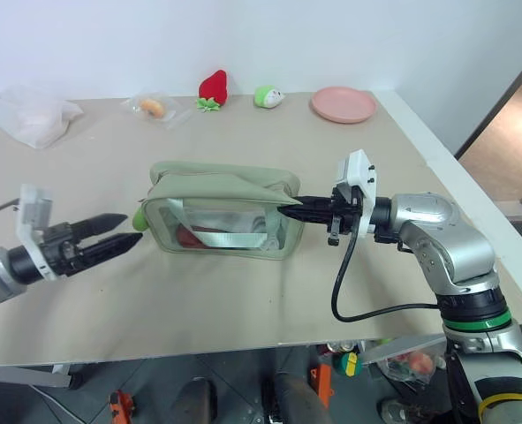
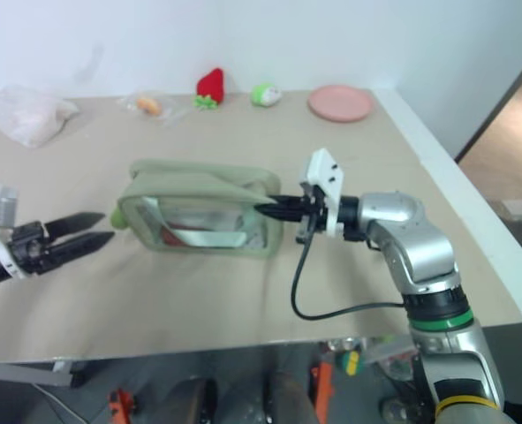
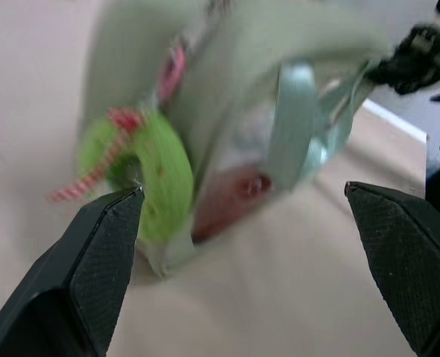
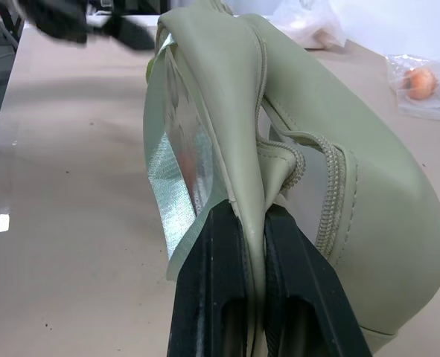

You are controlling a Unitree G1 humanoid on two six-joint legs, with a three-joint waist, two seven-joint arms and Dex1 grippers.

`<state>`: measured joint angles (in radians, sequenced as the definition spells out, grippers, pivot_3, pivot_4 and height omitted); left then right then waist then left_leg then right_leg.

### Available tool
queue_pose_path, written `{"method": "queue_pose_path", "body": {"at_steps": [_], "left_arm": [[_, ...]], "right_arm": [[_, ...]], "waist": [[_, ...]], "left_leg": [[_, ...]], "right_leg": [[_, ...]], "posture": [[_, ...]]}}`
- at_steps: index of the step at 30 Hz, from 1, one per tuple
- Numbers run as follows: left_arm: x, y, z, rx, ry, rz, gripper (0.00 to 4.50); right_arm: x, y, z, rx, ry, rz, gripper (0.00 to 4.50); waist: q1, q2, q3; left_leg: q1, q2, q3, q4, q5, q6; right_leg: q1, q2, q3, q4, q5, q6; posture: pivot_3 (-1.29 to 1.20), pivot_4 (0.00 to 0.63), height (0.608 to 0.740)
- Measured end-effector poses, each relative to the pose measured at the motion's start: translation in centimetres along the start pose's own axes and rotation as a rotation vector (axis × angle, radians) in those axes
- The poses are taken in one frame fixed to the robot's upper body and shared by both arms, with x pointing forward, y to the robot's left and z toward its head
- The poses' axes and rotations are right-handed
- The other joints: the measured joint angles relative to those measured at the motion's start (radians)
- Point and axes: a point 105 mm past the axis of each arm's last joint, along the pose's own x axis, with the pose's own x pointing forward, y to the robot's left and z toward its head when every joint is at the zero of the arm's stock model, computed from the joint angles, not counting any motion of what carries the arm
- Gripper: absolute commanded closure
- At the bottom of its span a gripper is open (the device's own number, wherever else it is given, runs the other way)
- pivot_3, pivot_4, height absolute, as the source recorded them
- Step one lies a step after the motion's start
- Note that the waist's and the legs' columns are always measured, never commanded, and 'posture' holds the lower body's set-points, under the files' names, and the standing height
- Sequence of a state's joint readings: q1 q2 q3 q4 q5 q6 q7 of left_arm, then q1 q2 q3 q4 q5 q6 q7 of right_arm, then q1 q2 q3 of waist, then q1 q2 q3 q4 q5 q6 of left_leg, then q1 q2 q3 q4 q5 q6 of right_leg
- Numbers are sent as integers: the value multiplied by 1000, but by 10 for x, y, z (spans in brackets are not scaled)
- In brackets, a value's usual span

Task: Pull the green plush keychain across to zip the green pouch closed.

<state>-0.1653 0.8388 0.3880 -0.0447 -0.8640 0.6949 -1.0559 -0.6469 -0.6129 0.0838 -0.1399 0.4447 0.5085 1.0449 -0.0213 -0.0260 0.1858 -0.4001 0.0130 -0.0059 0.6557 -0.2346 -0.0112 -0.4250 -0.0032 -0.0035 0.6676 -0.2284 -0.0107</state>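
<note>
Right pincer [image 1: 289, 210] pinches sage-green pouch [image 1: 221, 190]; wide left pincer [image 1: 130, 228] faces bright-green keychain [image 3: 149, 175].

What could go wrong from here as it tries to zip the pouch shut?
The open left pincer could close beside the small green plush keychain and miss it. The right pincer pinches only a thin fold of the green pouch, which might slip once the pull starts, dragging the pouch along.
</note>
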Motion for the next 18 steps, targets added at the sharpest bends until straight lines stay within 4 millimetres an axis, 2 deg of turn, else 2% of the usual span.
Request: {"method": "queue_pose_path", "body": {"at_steps": [4, 11, 14, 15, 18], "left_arm": [[-1, 16, 3, 12, -9, 59, 0], [5, 23, 2, 5, -25, 67, 0], [8, 23, -2, 20, 3, 64, 838], [11, 23, -6, 24, 21, 62, 1281], [13, 22, -10, 22, 34, 59, 2210]], "right_arm": [[0, 0, -1, 6, 3, 1, 4438], [1, 1, 0, 8, 6, 1, 4438], [1, 1, 0, 8, 6, 1, 4500], [1, 1, 0, 8, 6, 1, 4500], [1, 1, 0, 8, 6, -1, 4500]], "waist": [[0, 0, 0], [0, 0, 0], [0, 0, 0], [0, 0, 0], [0, 0, 0]], "left_leg": [[0, 1, 0, 0, 0, 0], [0, 1, 1, 0, 0, 0], [0, 1, 1, 0, 0, 0], [0, 1, 1, 0, 0, 0], [0, 2, 1, 0, 0, 0]], "right_leg": [[0, 2, 0, 0, 1, -1], [0, 2, 1, 0, 1, -1], [0, 2, 1, 0, 1, -1], [0, 2, 1, 0, 1, -1], [0, 2, 1, 0, 1, -1]], "posture": [[0, 150, 740], [0, 150, 740], [0, 150, 740], [0, 150, 740], [0, 150, 740]]}}
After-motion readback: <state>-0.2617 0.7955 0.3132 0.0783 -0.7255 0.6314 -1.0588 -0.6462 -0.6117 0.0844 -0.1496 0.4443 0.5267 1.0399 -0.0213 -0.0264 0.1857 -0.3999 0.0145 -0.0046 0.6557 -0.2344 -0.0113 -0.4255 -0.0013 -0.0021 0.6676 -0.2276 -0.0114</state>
